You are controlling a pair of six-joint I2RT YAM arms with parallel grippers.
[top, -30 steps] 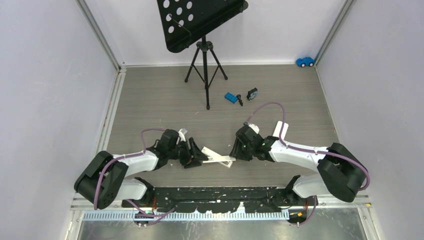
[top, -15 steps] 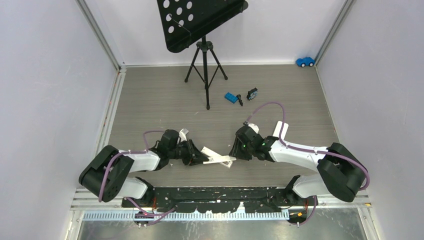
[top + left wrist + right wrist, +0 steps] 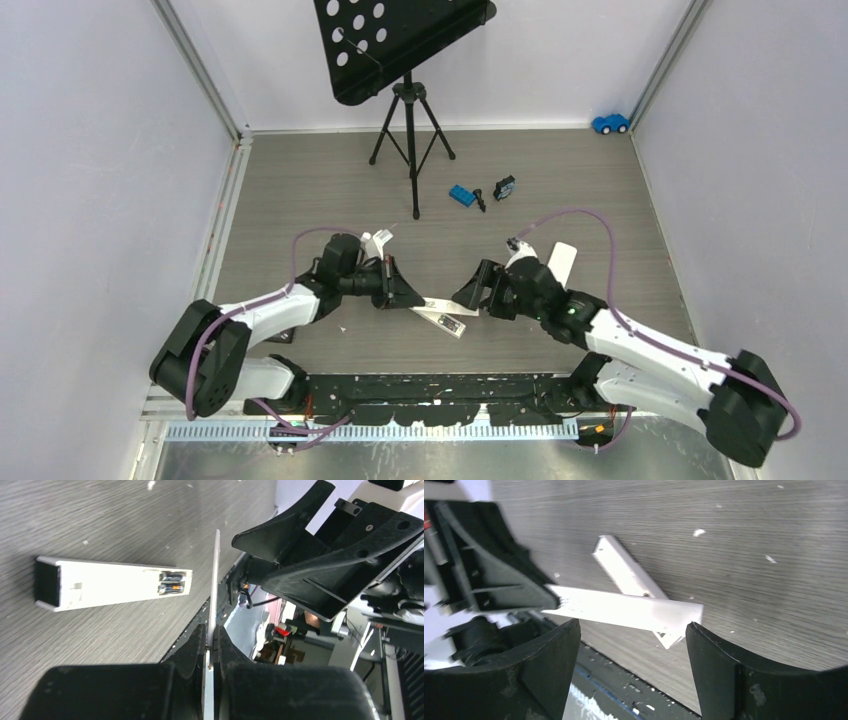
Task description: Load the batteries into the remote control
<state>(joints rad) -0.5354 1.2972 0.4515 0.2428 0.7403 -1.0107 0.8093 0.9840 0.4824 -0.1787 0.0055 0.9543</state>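
While the left claw is clamped tight on one end of a thin white battery cover, the white remote control lies flat on the grey table just beside it. Two dark batteries sit side by side in the uncovered compartment at the remote's end toward the right arm. Opposite, the right claw gapes wide with nothing in its grasp. The cover's free end shows between its fingers, touching neither, and crosses over the remote.
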